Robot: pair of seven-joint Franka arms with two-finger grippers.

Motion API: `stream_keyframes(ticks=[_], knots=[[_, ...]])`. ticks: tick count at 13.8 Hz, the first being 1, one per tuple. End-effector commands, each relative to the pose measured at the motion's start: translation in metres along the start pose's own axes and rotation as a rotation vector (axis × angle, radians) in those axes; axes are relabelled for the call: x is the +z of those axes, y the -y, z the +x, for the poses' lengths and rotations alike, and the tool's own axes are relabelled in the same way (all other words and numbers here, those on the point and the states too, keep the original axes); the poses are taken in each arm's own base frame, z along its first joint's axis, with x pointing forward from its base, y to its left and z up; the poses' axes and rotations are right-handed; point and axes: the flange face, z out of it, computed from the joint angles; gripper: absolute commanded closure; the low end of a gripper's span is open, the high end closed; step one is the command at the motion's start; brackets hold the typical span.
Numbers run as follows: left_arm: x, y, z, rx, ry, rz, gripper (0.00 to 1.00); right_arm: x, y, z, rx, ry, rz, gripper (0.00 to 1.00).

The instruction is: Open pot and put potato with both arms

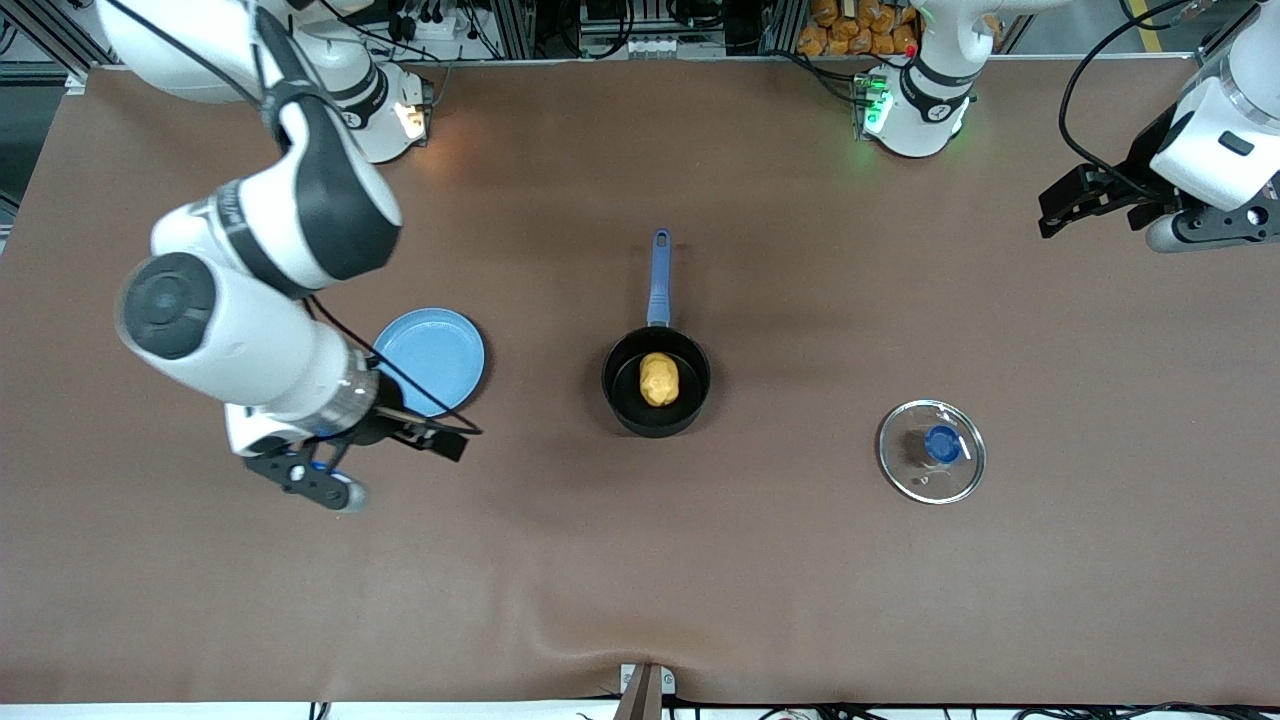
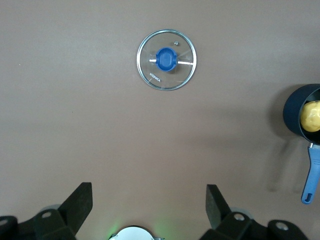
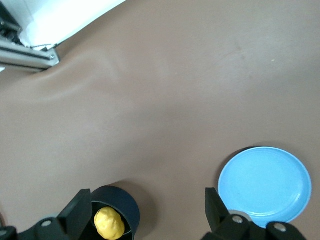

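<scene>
The black pot (image 1: 620, 400) stands uncovered at the table's middle, its blue handle (image 1: 658, 280) pointing toward the robot bases. The yellow potato (image 1: 658, 378) lies inside it. The glass lid (image 1: 931, 451) with its blue knob lies flat on the table toward the left arm's end, nearer the front camera than the pot. My right gripper (image 1: 440, 435) is open and empty in the air beside the blue plate (image 1: 430, 360). Its wrist view shows the pot (image 3: 122, 207), the potato (image 3: 109, 223) and the plate (image 3: 264, 185). My left gripper (image 1: 1058, 205) is open and empty, raised at the left arm's end of the table. Its wrist view shows the lid (image 2: 166, 60) and the pot (image 2: 295, 117).
The brown mat (image 1: 800, 580) covers the whole table and has a ripple at its front edge. A bracket (image 1: 645, 690) sits at the middle of the front edge. Both arm bases stand along the back edge.
</scene>
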Motion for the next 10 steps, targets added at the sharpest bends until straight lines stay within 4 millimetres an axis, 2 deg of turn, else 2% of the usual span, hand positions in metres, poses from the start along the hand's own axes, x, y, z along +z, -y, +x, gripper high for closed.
stream_keyframes(ticks=[1, 3, 6, 8, 10], knots=[[-0.003, -0.003, 0.003, -0.002, -0.023, -0.002, 0.00, -0.027, -0.038, 0.013, -0.058, 0.036, -0.016, 0.00], [-0.002, -0.009, 0.005, 0.003, -0.019, -0.033, 0.00, -0.056, -0.074, 0.029, -0.204, 0.031, -0.007, 0.00], [0.000, -0.011, 0.005, 0.017, -0.016, -0.035, 0.00, -0.088, -0.111, 0.037, -0.222, 0.029, -0.020, 0.00], [0.002, -0.017, 0.003, 0.027, -0.011, -0.033, 0.00, -0.114, -0.130, 0.033, -0.241, 0.021, -0.041, 0.00], [0.006, -0.022, 0.001, 0.036, -0.003, -0.029, 0.00, -0.141, -0.146, 0.018, -0.275, 0.017, -0.122, 0.00]])
